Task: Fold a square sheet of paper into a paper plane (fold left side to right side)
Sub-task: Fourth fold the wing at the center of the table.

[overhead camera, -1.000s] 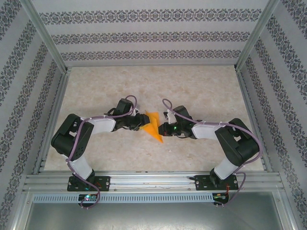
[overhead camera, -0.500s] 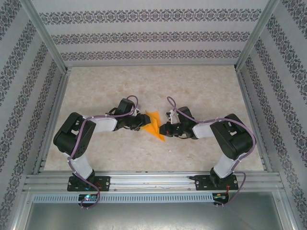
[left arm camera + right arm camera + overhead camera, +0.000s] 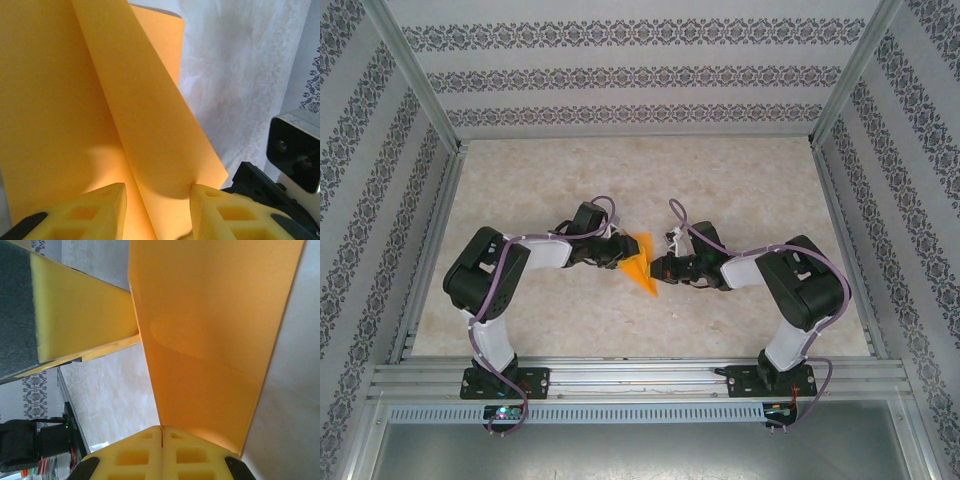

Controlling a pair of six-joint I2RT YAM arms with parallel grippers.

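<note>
The square sheet of paper [image 3: 638, 263] is bright orange, folded to a pointed outline, and hangs between both grippers at the table's middle. My left gripper [image 3: 619, 252] is open at its left side. In the left wrist view the creased sheet [image 3: 60, 100] runs down between the yellow fingers [image 3: 105, 210]. The left gripper [image 3: 157, 188] is partly closed, and one flap presses on the right pad. My right gripper [image 3: 660, 268] holds the right side. In the right wrist view that gripper [image 3: 161, 430] is shut, with the sheet's [image 3: 215, 330] edge caught in the seam.
The marbled tabletop [image 3: 650, 180] is bounded by patterned walls and an aluminium rail [image 3: 640, 378] at the near edge. A finger of the left gripper [image 3: 80, 315] is close by at the upper left of the right wrist view. The right arm's wrist [image 3: 295, 145] is at the right of the left wrist view.
The left arm has shifted right and its elbow has risen. The right arm folded in closer earlier, then held still. The paper stays between the grippers, its lower tip nudged slightly left.
</note>
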